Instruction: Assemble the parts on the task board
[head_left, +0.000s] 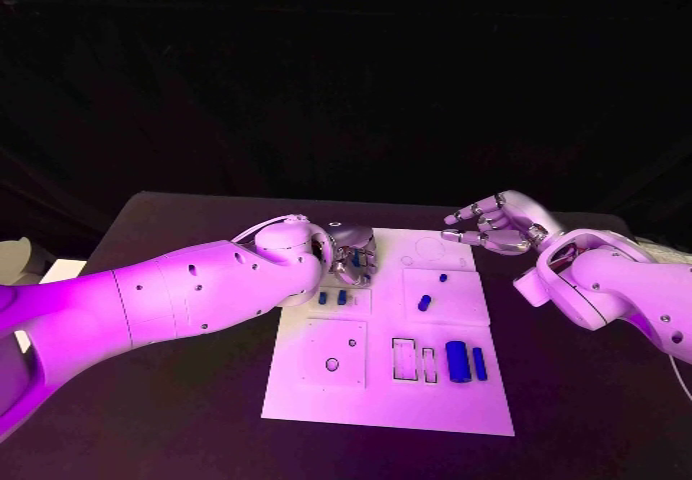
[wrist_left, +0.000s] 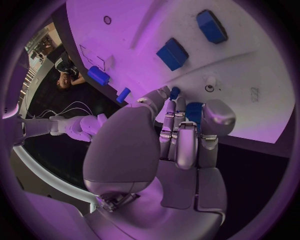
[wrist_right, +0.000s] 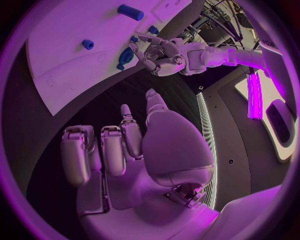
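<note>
The white task board (head_left: 387, 400) lies in the middle of the table. My left hand (head_left: 346, 256) hovers over its far left corner and pinches a small blue part (wrist_left: 194, 111) between thumb and fingers (wrist_left: 180, 131). Two small blue parts (head_left: 332, 297) lie just near of that hand, and another (head_left: 424, 302) sits mid-board. A long blue part (head_left: 457, 360) and a thinner one (head_left: 479, 363) lie at the near right. My right hand (head_left: 498, 226) hangs beyond the far right corner, off the board, fingers apart and holding nothing. The right wrist view shows the left hand (wrist_right: 161, 55) over the board (wrist_right: 75, 60).
Two narrow rectangular slots (head_left: 414, 360) and a square plate with round holes (head_left: 333, 353) mark the board's near half. Black table (head_left: 577, 400) surrounds the board on both sides. My left forearm (head_left: 173, 300) crosses the table's left part.
</note>
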